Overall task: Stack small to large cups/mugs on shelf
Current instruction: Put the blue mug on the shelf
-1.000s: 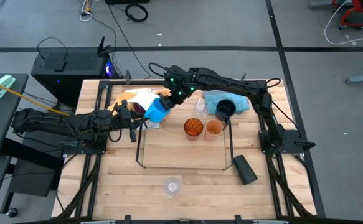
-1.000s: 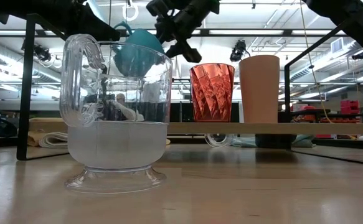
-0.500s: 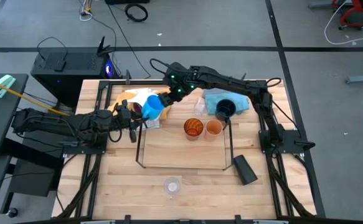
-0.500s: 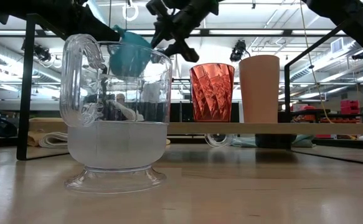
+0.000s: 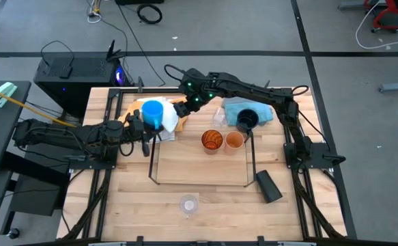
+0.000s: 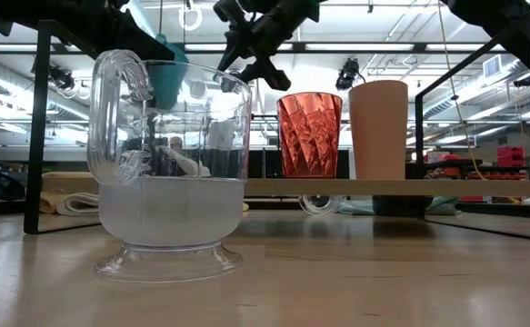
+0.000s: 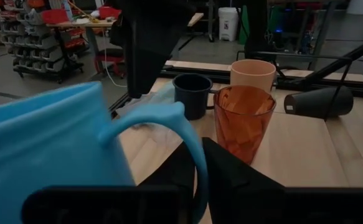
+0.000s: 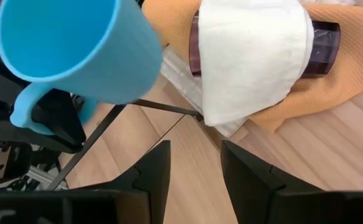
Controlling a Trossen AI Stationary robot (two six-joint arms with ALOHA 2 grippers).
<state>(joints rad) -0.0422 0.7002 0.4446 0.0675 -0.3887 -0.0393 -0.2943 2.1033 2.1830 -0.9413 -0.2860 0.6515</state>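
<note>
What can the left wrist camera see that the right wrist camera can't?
Only the left wrist view shows the amber tumbler, the small orange cup, the navy mug and the black cup lying on its side. Only the right wrist view shows the purple tumbler under a white cloth, on an orange cloth. Both show the light-blue mug up close.

purple tumbler (image 8: 321,46): mostly under white cloth (image 8: 253,53) | light-blue mug (image 7: 50,158): cut off
</note>
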